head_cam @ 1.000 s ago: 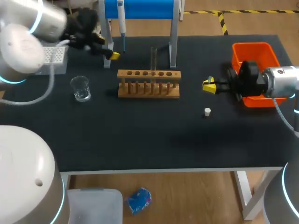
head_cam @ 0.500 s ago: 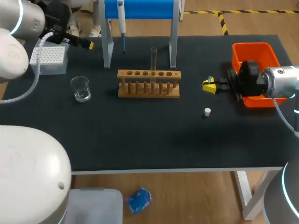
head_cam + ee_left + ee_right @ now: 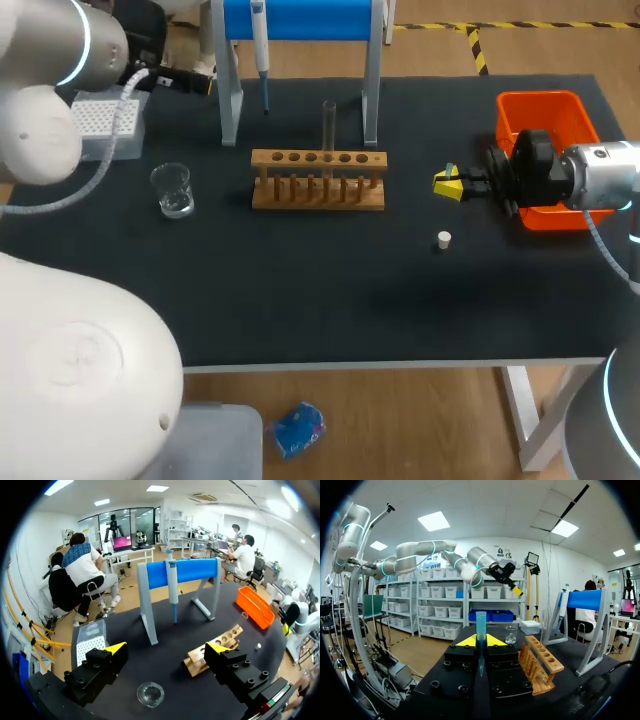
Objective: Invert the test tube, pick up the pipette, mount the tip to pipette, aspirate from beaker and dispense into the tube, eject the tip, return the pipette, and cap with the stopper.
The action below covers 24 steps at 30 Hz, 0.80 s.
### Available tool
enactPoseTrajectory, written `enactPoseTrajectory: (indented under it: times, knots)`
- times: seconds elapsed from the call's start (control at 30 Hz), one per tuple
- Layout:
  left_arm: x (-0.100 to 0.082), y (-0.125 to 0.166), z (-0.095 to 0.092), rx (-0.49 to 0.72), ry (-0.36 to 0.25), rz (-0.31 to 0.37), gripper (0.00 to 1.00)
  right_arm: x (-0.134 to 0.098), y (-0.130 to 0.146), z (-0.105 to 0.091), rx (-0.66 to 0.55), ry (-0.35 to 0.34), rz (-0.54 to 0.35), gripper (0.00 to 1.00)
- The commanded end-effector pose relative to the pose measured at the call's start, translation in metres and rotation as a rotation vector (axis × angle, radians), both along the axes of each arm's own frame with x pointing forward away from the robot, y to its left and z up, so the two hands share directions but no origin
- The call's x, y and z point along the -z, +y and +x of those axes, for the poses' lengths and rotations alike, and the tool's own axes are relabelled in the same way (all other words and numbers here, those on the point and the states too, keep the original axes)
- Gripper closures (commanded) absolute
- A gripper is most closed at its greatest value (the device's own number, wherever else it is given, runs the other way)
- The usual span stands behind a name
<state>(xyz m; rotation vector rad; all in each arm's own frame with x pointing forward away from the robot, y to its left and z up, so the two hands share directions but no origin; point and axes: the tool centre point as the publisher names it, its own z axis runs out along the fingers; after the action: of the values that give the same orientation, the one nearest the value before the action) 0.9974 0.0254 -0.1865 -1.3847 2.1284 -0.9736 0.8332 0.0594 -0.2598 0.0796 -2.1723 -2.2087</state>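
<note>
The white-and-blue pipette [image 3: 260, 45] hangs on the blue stand [image 3: 300, 18] at the back. My left gripper [image 3: 205, 84] hovers open to the left of it. In the left wrist view the pipette [image 3: 173, 587] is ahead of the open, empty left gripper [image 3: 166, 650]. A clear test tube [image 3: 328, 125] stands upright in the wooden rack [image 3: 318, 182]. My right gripper [image 3: 448, 185] stays right of the rack, shut on a blue pipette tip [image 3: 480, 629]. The glass beaker [image 3: 172, 190] sits left of the rack. A white stopper [image 3: 444, 239] lies in front of the right gripper.
A white tip box [image 3: 105, 125] stands at the back left, under my left arm. An orange bin [image 3: 545, 115] sits at the right edge behind my right arm. The blue stand's grey legs [image 3: 229, 100] flank the space behind the rack.
My left gripper has drawn back and up from beside the stand's left leg toward the table's far left. The right arm with the tip has not moved.
</note>
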Motion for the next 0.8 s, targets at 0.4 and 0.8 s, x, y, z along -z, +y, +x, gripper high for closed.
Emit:
enactPoseTrajectory:
  times: [0.4, 0.8]
  knots:
    - [0.027, -0.041, 0.114, -0.191, -0.057, 0.011, 0.00, 0.000, -0.001, 0.000, 0.000, -0.001, 0.000, 1.00]
    - [0.022, -0.073, 0.138, -0.341, -0.128, 0.034, 0.00, 0.000, -0.001, 0.000, 0.000, -0.001, 0.000, 1.00]
